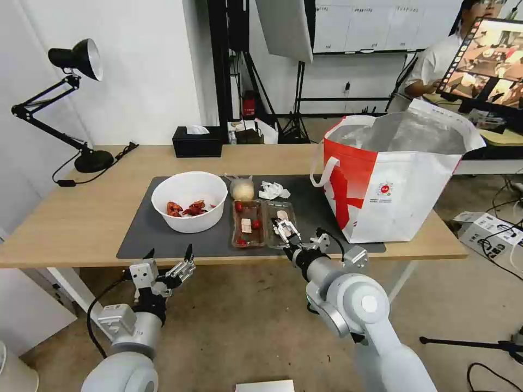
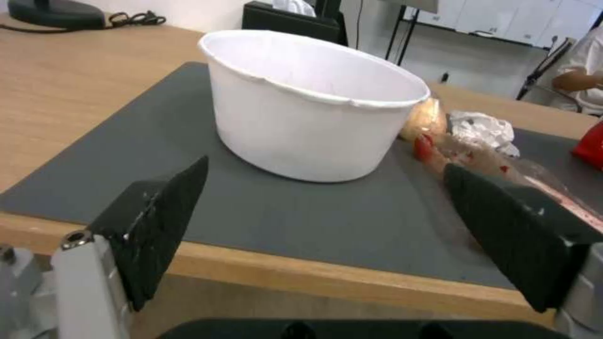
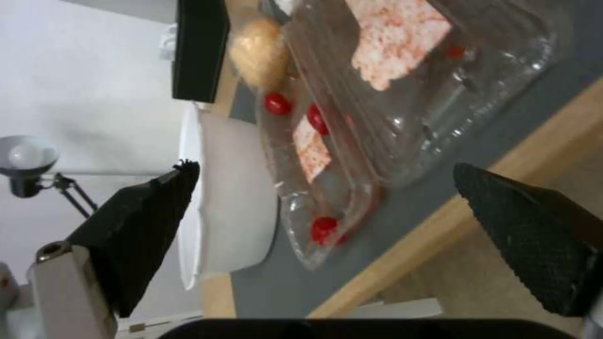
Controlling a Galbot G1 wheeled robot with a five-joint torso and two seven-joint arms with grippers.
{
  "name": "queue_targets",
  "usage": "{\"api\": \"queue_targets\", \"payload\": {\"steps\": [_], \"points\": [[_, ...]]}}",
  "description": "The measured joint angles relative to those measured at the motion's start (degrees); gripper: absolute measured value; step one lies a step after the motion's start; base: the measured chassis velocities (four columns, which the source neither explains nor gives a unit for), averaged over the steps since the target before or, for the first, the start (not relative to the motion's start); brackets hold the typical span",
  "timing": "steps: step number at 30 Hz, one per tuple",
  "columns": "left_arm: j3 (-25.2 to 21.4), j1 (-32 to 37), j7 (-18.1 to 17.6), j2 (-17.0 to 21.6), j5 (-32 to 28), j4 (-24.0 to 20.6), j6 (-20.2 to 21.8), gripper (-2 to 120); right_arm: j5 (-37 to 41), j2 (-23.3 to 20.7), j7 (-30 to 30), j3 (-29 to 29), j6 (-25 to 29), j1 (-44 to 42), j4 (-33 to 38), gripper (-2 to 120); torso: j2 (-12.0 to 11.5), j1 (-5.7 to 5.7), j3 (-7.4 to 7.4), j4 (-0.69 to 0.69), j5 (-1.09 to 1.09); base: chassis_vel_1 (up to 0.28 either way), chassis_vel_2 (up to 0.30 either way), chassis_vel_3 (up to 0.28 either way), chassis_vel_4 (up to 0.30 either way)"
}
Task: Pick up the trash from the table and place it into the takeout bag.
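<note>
A black tissue box (image 1: 197, 142) stands at the tabletop's far edge; a black desk lamp (image 1: 73, 60) is well left of it, its cord (image 1: 109, 163) trailing between.

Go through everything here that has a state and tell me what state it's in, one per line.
takeout bag: upright on the table, mouth open.
clear hinged tray: lying open, food bits inside.
white bowl: upright, red scraps inside.
napkin: crumpled, on the mat.
bagged bun: on the mat.
left gripper: jaws open, at the table's near edge.
right gripper: jaws open, over the tray.
</note>
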Motion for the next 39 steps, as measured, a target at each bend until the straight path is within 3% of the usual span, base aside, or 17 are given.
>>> {"api": "queue_targets", "payload": {"steps": [39], "points": [[-0.7,3.11,-0.05,-0.14,0.24,-1.02,-1.64,100,-1.16,4.26,1.85,-0.98,0.28,2.01,-3.73,100,0.0,-0.01,0.0,0.0,0.01,0.0,0.0,0.0,0.0]]}}
